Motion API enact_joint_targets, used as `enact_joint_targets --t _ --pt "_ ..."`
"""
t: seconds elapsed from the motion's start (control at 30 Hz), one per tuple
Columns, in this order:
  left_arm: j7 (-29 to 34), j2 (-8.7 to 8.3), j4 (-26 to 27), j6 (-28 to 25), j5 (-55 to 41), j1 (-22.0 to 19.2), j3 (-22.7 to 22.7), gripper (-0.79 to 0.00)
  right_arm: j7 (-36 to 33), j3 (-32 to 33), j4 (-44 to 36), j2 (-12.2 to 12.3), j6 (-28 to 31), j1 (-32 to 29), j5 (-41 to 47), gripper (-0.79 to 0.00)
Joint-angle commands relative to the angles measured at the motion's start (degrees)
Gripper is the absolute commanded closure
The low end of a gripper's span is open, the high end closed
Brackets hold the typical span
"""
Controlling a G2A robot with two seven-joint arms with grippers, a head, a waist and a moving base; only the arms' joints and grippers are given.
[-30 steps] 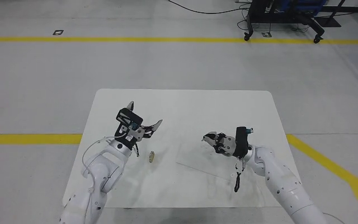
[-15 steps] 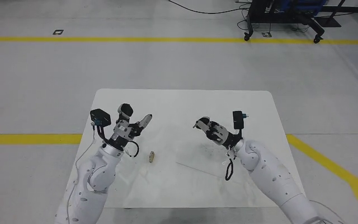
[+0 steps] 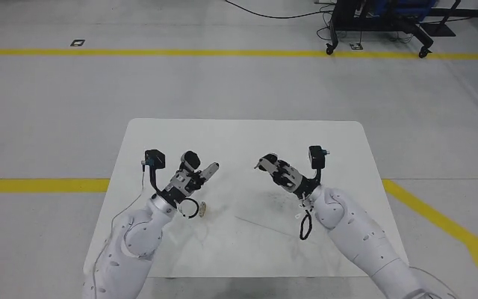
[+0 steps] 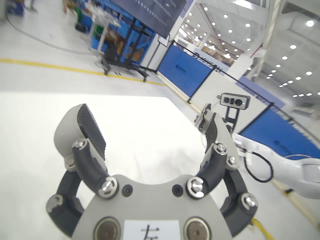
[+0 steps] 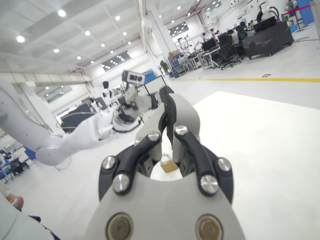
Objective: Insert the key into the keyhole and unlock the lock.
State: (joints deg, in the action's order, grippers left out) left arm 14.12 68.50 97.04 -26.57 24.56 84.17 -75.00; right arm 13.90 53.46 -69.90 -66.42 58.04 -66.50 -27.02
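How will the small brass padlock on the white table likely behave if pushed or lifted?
The padlock looks like solid metal, so probably stiff and heavy for its size. Its blocky body should slide rather than roll on the smooth table. Being small, it may slip from a grip that isn't square.

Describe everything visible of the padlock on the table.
The padlock is small, with a boxy brass-coloured body and a silvery metal shackle at one end. It lies on the white table, on the left arm's side and close to that arm's wrist in the top view. Nothing but the table seems to touch it. Whether the shackle is locked is too small to tell.
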Motion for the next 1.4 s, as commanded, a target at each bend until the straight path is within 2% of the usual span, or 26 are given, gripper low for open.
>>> enact_joint_targets --t 0.0,0.1,0.2,0.27,0.33,0.47,0.87,0.93,0.97,1.2,1.37 --pt "7.22 -0.08 0.03 0.38 -9.2 -1.25 0.28 -0.785 -1.21 -1.65 -0.73 -0.02 -0.04 -0.11 4.94 0.0" --pt "12.55 -0.2 -0.19 -1.29 -13.92 -2.3 1.17 -0.785 -5.8 -5.2 -1.68 0.02 -0.04 0.34 14.43 0.0" --pt "15.07 -0.31 -1.0 -2.59 -14.47 -3.13 1.83 -0.773 -13.44 -8.26 -0.14 -0.03 -0.04 2.2 23.13 0.0" --pt "15.86 -0.33 -1.51 -3.09 -14.3 -3.63 2.35 -0.551 -17.37 -9.41 1.41 -0.23 -0.04 3.52 27.35 0.0" --pt "16.05 -0.31 -1.97 -3.52 -14.93 -3.86 2.76 -0.437 -20.59 -10.03 2.97 -0.48 -0.04 4.55 30.5 0.0" --pt "16.89 -0.4 -2.56 -3.87 -15.56 -4.32 3.05 -0.369 -26.09 -10.0 4.24 -0.92 -0.04 5.51 37.28 0.0" --pt "18.53 -0.65 -3.24 -4.64 -16.78 -4.8 4.03 -0.357 -40.05 -7.03 8.2 -2.8 -0.04 6.16 47.33 0.0" --pt "19.17 -0.73 -3.27 -4.71 -16.78 -4.83 4.21 -0.274 -41.49 -6.83 8.84 -3.35 -0.04 6.34 48.06 0.0" --pt "19.39 -0.76 -3.32 -4.66 -16.81 -4.82 4.27 -0.271 -42.16 -6.72 9.11 -3.63 -0.04 6.43 48.43 0.0" --pt "20.2 -0.93 -3.26 -4.75 -16.19 -4.98 5.01 -0.283 -46.74 -5.78 10.97 -5.45 -0.04 6.92 50.61 0.0" --pt "18.69 -1.13 -3.03 -6.38 -10.96 -5.39 4.82 -0.357 -50.07 -4.48 12.36 -6.47 -0.04 6.94 52.85 0.0"
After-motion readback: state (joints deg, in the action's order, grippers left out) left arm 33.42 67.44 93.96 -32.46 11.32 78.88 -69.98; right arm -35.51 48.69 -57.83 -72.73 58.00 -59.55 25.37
